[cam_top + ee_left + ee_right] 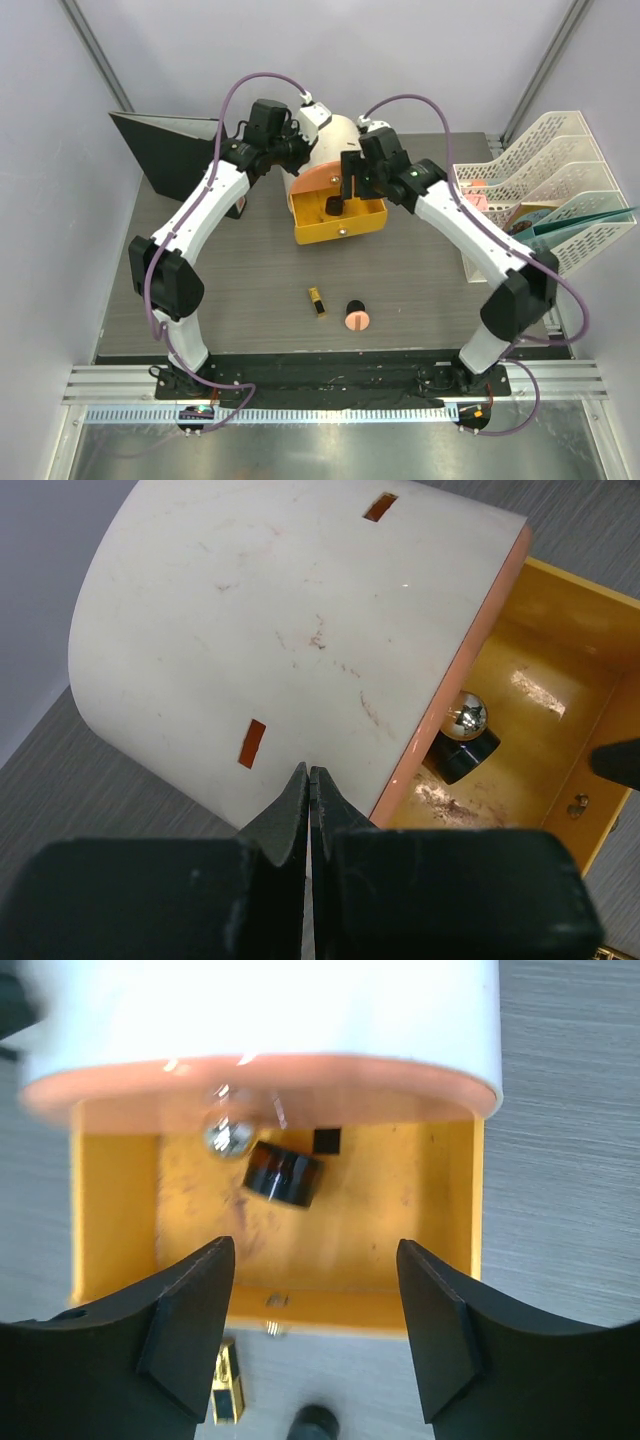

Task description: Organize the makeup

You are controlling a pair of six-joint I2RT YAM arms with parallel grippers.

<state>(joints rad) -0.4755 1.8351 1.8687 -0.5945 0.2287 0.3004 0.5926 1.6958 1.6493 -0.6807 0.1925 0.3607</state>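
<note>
The cream-and-orange cylindrical box lies at the back with its yellow drawer pulled open. A small black jar lies in the drawer, also in the left wrist view and the right wrist view. A black-gold lipstick and a peach bottle with a black cap lie on the table in front. My left gripper is shut and empty against the box's cream side. My right gripper is open and empty above the drawer. The lipstick shows below its fingers.
A black wedge-shaped holder stands at the back left. A white file rack with papers stands at the right. The table ends at a metal rail near the arm bases.
</note>
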